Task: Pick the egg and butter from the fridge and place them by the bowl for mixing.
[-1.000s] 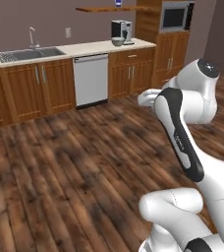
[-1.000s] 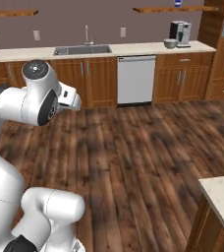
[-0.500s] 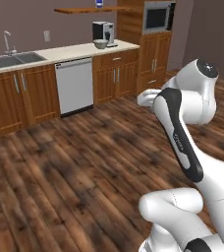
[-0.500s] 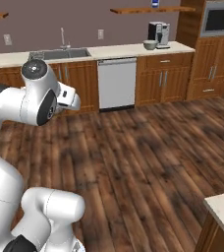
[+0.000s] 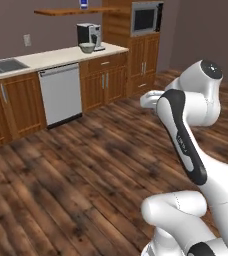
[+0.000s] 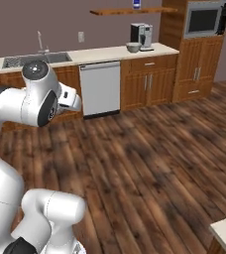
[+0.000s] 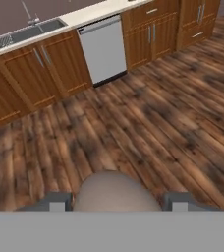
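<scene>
left base view: the bowl [image 5: 87, 47] sits on the far counter [image 5: 46, 57] just beside the coffee machine [image 5: 88, 35]. right base view: same pairing. hand view: the egg [image 7: 115, 192] sits between the gripper [image 7: 115, 202] fingertips, which clamp it.
</scene>
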Motion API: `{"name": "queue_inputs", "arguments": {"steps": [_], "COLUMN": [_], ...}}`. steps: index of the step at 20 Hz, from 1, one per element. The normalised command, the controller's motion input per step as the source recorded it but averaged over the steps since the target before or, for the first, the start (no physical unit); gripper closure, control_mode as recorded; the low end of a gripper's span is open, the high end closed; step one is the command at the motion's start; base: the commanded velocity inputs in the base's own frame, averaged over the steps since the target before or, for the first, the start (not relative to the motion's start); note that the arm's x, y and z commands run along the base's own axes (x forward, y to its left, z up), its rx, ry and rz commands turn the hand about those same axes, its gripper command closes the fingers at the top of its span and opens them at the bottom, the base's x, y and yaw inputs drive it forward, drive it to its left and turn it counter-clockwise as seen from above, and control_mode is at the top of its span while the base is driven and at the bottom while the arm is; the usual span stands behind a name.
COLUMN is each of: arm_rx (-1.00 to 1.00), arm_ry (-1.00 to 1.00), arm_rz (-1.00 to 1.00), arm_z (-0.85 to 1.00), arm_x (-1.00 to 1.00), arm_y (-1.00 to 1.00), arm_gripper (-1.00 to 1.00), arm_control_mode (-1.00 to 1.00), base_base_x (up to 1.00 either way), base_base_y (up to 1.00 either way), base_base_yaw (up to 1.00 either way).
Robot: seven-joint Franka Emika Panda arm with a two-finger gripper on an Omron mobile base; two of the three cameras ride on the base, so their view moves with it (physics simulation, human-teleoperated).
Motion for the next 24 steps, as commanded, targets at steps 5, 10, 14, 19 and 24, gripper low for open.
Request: {"name": "queue_inputs", "arguments": {"steps": [5, 10, 14, 19, 24], "arm_rx": [0.00, 0.00, 0.00, 0.00, 0.00], "arm_ry": [0.00, 0.00, 0.00, 0.00, 0.00], "arm_rz": [0.00, 0.00, 0.00, 0.00, 0.00], "arm_z": [0.00, 0.00, 0.00, 0.00, 0.00], "arm_x": [0.00, 0.00, 0.00, 0.00, 0.00], "arm_y": [0.00, 0.00, 0.00, 0.00, 0.00], "arm_gripper": [1.00, 1.00, 1.00, 1.00, 1.00], "arm_control_mode": [1.00, 1.00, 1.00, 1.00, 1.00], "base_base_x": [0.74, 0.77, 0.80, 0.83, 0.84], "base_base_y": [-0.09, -0.10, -0.11, -0.12, -0.11], "base_base_yaw": [-0.17, -0.13, -0.10, -0.06, -0.04]}}
